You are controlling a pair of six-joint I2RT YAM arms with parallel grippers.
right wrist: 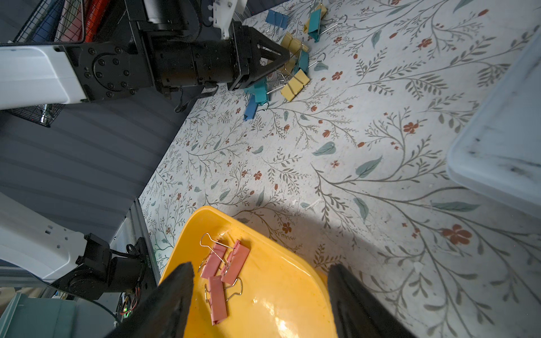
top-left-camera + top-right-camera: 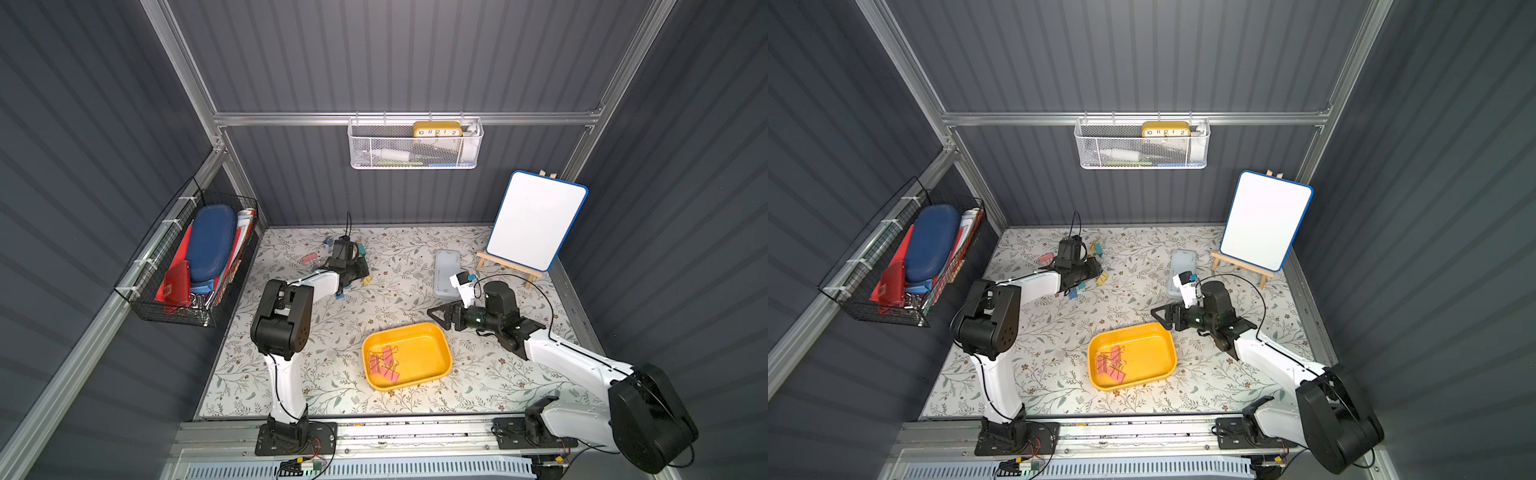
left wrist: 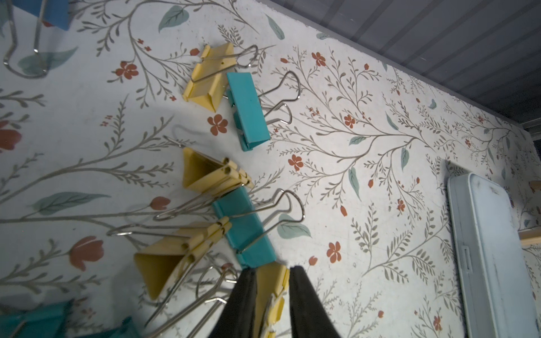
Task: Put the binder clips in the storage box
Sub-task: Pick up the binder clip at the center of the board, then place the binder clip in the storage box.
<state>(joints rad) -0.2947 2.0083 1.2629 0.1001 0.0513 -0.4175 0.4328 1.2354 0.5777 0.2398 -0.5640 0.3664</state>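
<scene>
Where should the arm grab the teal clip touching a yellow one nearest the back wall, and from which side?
Probably from above: pinch the body of the teal clip across its narrow width, at the end away from the yellow clip. It lies flat, both long edges are free there, and the wire handles look too thin.
</scene>
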